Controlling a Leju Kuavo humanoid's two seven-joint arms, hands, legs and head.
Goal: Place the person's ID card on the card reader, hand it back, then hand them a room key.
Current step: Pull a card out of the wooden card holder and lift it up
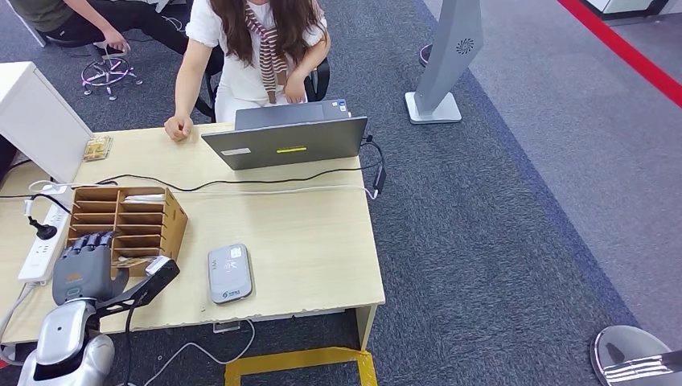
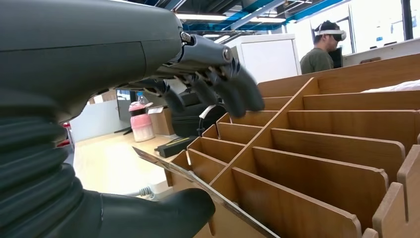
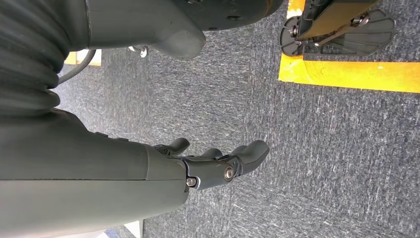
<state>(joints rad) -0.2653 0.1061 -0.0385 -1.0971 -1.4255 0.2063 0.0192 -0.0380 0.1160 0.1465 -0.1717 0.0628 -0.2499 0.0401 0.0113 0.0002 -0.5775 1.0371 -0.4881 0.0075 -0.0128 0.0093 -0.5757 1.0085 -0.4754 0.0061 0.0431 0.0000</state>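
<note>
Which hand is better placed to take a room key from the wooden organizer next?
Left. The left hand is at the wooden organizer, with a card against its thumb. The right hand hangs over carpet.

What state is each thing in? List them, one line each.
Left hand: at the wooden organiser, a thin card over its thumb.
Card: tilted, at the organiser's front edge.
Wooden organiser: on the desk, most slots empty.
Card reader: flat on the desk, nothing on it.
Laptop: open, facing the person.
Right hand: hanging over the carpet, holding nothing.
</note>
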